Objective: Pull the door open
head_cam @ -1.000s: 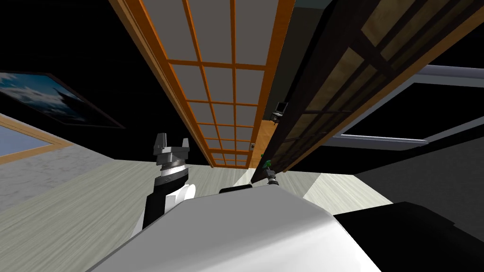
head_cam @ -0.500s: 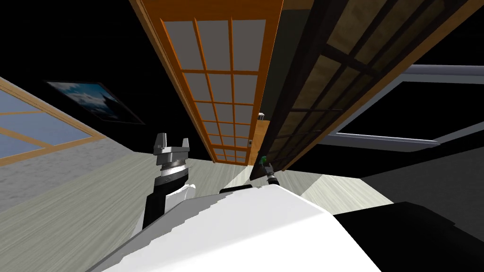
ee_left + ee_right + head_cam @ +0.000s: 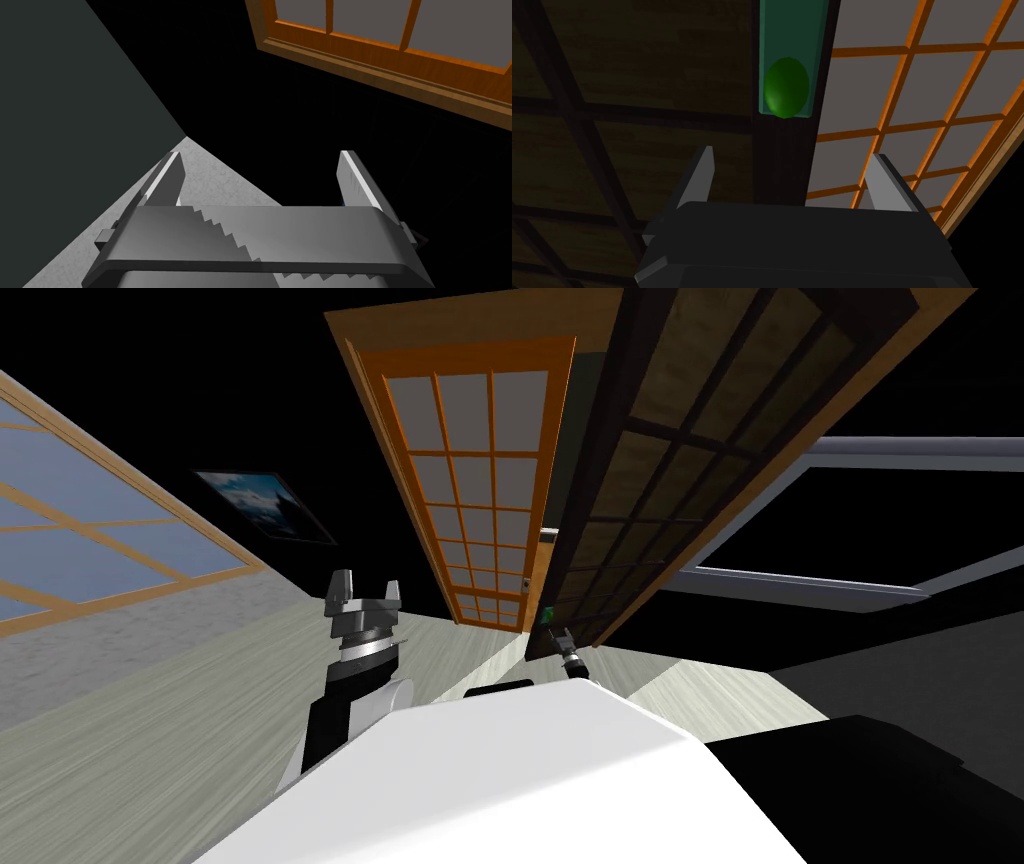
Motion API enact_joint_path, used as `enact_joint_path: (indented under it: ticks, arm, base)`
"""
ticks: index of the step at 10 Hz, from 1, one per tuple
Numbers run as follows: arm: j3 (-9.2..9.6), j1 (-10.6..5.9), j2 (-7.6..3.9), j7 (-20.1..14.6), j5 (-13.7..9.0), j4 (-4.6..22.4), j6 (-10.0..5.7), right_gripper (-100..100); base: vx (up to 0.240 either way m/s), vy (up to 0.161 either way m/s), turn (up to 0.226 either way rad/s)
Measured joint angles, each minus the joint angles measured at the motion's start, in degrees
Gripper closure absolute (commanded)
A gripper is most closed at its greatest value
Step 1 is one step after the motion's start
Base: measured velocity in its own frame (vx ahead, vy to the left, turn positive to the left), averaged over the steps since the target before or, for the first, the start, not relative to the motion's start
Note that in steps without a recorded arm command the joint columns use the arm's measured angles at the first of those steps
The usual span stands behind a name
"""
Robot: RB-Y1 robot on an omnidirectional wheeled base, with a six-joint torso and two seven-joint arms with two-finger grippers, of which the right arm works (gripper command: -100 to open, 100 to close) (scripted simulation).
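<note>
Your right hand [image 3: 792, 154], fingers apart, sits just short of the green knob [image 3: 786, 87]; gripping it and pulling the dark door [image 3: 637, 100] appear not yet done.

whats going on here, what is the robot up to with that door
The robot is facing a dark lattice door. Its right end effector is open and aimed at the door's edge, with the green knob just ahead of it, not yet gripped. An orange-framed gridded panel stands beside the door. The left end effector is raised off to the side, open and holding nothing.
</note>
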Motion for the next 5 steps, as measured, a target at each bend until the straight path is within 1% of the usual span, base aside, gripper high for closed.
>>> enact_joint_path:
  ticks: [1,2,3,4,5]
  arm:
    - [-0.45,0.50,-0.25,-0.2,-0.2,-0.3,-0.05,-100]
    - [-1.02,0.42,-0.70,-0.3,-0.6,0.6,-0.66,-100]
    - [-1.43,0.73,-0.94,-0.5,-0.8,0.4,-0.89,-100]
    - [-2.07,0.56,-1.25,-0.4,-1.1,1.4,-1.56,-100]
    - [-2.60,0.69,-1.53,-0.4,-1.4,1.9,-2.18,-100]
  base:
    - [0.191,0.037,0.135]
    - [0.207,0.020,0.093]
    - [0.223,0.020,0.116]
    - [0.216,0.041,0.095]
    - [0.096,0.019,0.013]
